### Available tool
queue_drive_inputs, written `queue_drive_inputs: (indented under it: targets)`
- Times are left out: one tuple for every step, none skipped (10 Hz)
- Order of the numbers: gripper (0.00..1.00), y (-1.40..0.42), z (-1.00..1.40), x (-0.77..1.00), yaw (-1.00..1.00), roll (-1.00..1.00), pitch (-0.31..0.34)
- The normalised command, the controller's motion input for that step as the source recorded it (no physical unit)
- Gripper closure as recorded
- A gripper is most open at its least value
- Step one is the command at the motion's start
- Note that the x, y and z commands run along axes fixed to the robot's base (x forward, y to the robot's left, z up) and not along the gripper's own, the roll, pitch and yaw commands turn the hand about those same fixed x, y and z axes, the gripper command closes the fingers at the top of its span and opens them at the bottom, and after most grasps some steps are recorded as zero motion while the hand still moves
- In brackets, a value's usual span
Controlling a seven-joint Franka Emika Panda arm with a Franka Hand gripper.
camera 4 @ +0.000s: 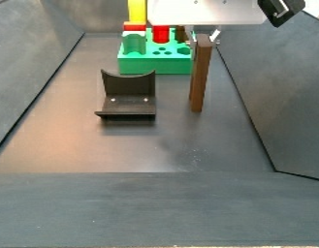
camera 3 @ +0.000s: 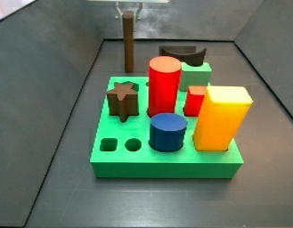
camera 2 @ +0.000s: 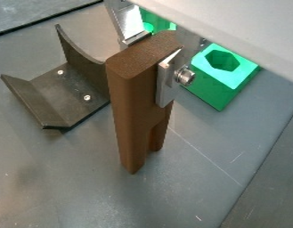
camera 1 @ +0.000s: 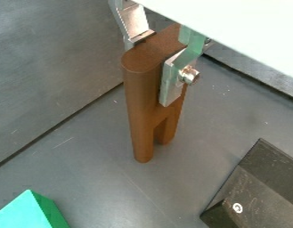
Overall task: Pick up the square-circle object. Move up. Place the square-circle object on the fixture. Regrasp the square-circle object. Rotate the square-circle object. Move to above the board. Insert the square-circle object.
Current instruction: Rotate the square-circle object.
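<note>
Left to right in the side view from the front: fixture (camera 4: 125, 95) sits on the dark floor, empty, dark L-bracket on its base plate; just right of it the square-circle object (camera 4: 198, 76) stands upright, prongs down, tips at or just off the floor, can't tell which; board (camera 4: 156, 60) is behind both, well apart from the object. Pincer (camera 4: 201, 39) is clenched on the object's upper end, silver fingers (camera 1: 177, 75) flat on two opposite side faces, in both wrist views. Grip high and vertical probably because that leaves the prongs and lower body free to set onto the fixture; judging by the empty fixture, the place step isn't done, but this reads as setting the object down on the floor beside it. Object look: plain brown block, tall and slim, one top edge rounded, a slot up from the lower end splitting it into two short legs; from here I can't tell which leg is square and which round. In the side view from behind the board, the board (camera 3: 113, 158) carries a dark star peg (camera 3: 122, 98), red cylinder (camera 3: 164, 82), blue cylinder (camera 3: 167, 132), yellow block (camera 3: 223, 118); two small holes at its front-left corner are open, likely the target
</note>
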Motion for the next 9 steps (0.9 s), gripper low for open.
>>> queue_drive_inputs:
  targets:
    - [0.00, 0.00, 0.00, 0.00, -0.02, 0.11, -0.053]
    - [0.00, 0.00, 1.00, 0.00, 0.00, 0.10, -0.047]
    - [0.00, 0.00, 1.00, -0.02, 0.00, 0.09, -0.026]
    - [0.00, -0.01, 0.94, -0.03, 0.00, 0.07, 0.014]
    - [0.00, -0.01, 0.77, -0.02, 0.01, 0.06, 0.028]
    - [0.00, -0.01, 0.58, -0.01, 0.01, 0.05, 0.040]
    - [0.00, -0.01, 0.39, 0.00, 0.01, 0.03, 0.058]
    - [0.00, -0.01, 0.26, 0.01, 0.01, 0.02, 0.067]
    - [0.00, 0.08, 0.00, 0.00, -1.00, 0.00, 0.012]
